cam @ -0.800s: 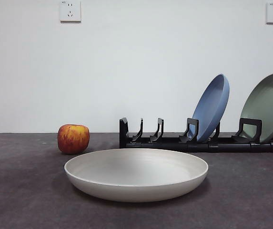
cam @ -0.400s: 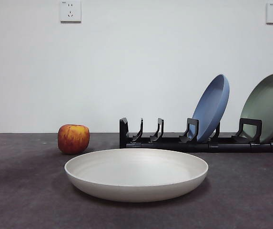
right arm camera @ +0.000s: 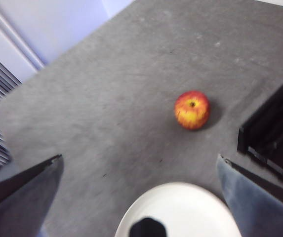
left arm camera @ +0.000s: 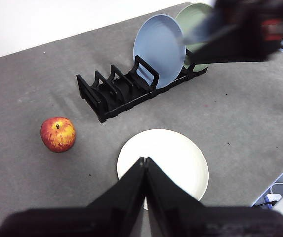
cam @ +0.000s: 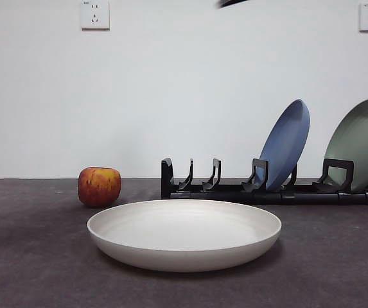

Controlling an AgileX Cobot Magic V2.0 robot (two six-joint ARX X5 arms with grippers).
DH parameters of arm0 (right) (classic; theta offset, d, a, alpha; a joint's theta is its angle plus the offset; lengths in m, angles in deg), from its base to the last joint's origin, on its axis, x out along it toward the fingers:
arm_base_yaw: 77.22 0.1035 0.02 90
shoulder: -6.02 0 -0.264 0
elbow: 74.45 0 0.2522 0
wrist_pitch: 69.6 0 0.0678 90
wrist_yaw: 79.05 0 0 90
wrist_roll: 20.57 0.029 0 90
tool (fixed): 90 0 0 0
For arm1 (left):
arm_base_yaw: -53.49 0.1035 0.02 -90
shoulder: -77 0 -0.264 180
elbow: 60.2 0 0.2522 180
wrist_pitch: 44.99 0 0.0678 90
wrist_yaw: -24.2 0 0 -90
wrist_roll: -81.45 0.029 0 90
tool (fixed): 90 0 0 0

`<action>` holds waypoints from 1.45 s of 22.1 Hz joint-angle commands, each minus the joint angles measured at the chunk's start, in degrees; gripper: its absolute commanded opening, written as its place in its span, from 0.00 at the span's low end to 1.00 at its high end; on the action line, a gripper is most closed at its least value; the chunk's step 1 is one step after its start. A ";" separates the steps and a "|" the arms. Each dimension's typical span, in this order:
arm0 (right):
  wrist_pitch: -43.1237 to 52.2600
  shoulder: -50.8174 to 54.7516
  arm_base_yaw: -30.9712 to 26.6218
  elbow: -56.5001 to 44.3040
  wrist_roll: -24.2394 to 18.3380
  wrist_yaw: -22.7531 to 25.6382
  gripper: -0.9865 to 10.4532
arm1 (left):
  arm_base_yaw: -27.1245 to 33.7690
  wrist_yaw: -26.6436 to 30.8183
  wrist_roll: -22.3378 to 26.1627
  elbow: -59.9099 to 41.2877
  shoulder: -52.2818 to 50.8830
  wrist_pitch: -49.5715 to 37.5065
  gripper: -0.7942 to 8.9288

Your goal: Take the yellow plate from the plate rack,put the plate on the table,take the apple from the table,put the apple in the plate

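Right pincer (right arm camera: pixel 141 197): spread wide, high above yellow plate (right arm camera: pixel 178 210) and apple (right arm camera: pixel 192 109). Left pincer (left arm camera: pixel 144 165): clenched, empty, above the desk (left arm camera: pixel 240 118).

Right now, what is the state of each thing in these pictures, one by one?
Yellow plate: flat on the table, empty.
Apple: on the table beside the plate, untouched.
Plate rack: holds two plates, other slots free.
Blue plate: leaning in the rack.
Green plate: leaning in the rack.
Left end effector: shut, empty.
Right end effector: open, empty.
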 commanded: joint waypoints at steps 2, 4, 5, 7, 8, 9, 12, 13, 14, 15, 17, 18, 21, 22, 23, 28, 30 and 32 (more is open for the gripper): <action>-2.60 -13.07 1.88 13.35 -3.43 2.75 0.67 | 0.07 0.31 -0.57 -0.24 -0.42 -0.20 0.07; -4.07 -19.63 2.25 20.46 -4.31 2.93 0.67 | 0.04 1.31 -0.57 -0.24 -0.79 0.02 0.07; -4.76 -22.25 2.36 23.41 -4.35 2.78 0.67 | 0.04 1.77 -0.57 -0.24 -0.94 0.24 0.07; -6.25 -29.35 2.60 30.99 -4.74 3.04 0.67 | 0.07 2.73 -0.59 -0.24 -1.55 1.36 0.07; -6.80 -33.05 2.60 34.71 -4.76 3.45 0.67 | 0.07 3.21 -0.61 -0.24 -1.92 2.16 0.07; -7.32 -36.11 2.60 37.70 -4.79 3.72 0.67 | 0.07 3.21 -0.85 -0.24 -2.29 2.84 0.07; -8.59 -45.46 2.91 45.72 -4.76 3.96 0.67 | 0.04 3.17 -1.97 -0.24 -3.48 4.50 0.07; -8.52 -47.82 3.04 47.34 -4.76 4.15 0.67 | 0.04 3.15 -2.29 -0.24 -3.67 5.14 0.07; -8.02 -50.05 3.21 48.44 -4.74 4.35 0.67 | 0.04 3.15 -2.58 -0.24 -3.74 5.57 0.07; -7.63 -51.95 3.45 49.33 -4.61 4.52 0.67 | 0.04 2.97 -2.73 -0.24 -3.78 5.84 0.07; -7.41 -55.45 4.13 51.10 -3.78 4.85 0.67 | 0.04 2.97 -2.71 -0.24 -3.80 6.51 0.07; -7.23 -56.68 4.28 51.43 -3.65 4.74 0.67 | 0.04 2.95 -2.69 -0.24 -3.80 6.71 0.07; -6.95 -59.19 5.25 51.49 -3.54 5.90 0.67 | 0.04 2.54 -2.71 -0.24 -3.80 6.78 0.07; -6.97 -59.76 5.51 51.49 -3.58 6.64 0.67 | 0.02 2.49 -2.69 -0.24 -3.80 6.84 0.07; -6.80 -60.33 5.77 51.49 -3.61 7.32 0.67 | -0.04 2.47 -2.67 -0.24 -3.80 6.99 0.07; -5.55 -61.81 6.08 51.49 -0.74 8.20 0.67 | -0.04 -0.46 -2.69 -0.24 -3.98 8.26 0.07; -5.64 -62.55 6.08 51.49 -0.24 8.46 0.67 | -0.04 -0.44 -2.62 -0.24 -4.07 8.79 0.07; -5.62 -63.30 6.08 51.49 0.59 9.03 0.66 | -0.04 -0.44 -2.62 -0.24 -4.07 9.86 0.07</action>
